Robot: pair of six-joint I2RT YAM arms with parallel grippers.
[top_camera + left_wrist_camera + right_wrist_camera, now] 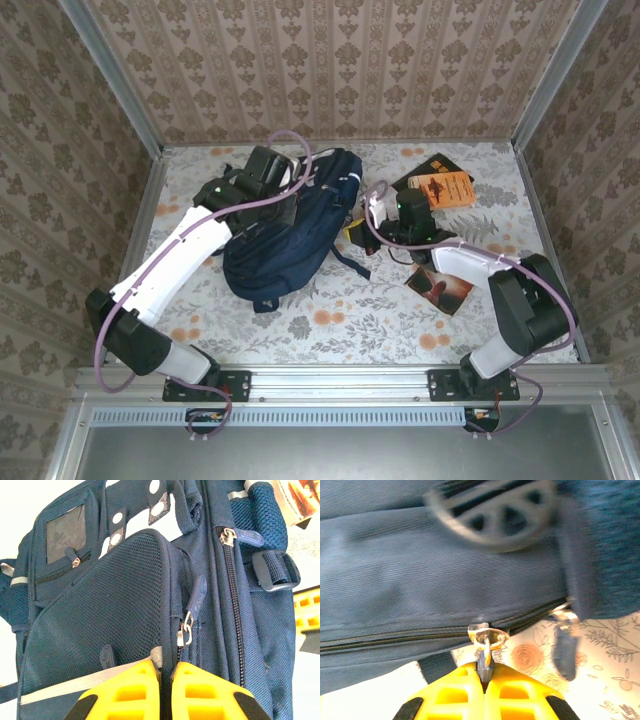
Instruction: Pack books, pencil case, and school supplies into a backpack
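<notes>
1. Backpack (285, 235): navy w/ white diag stripe, lying on counter (350, 320) centre-left in top view, dark straps trailing to lower right.
2. Books: orange one (448, 188) upper right, overlapping black one (420, 172); reddish-brown one (440, 290) right of centre, just beside R forearm.
3. L arm stretches from lower left over bag's upper end. L claw (166, 666) pinched shut on mesh-pocket seam.
4. R arm bends in from lower right to bag's right side. R claw (484, 670) closed tight on a zip pull (485, 655).
</notes>
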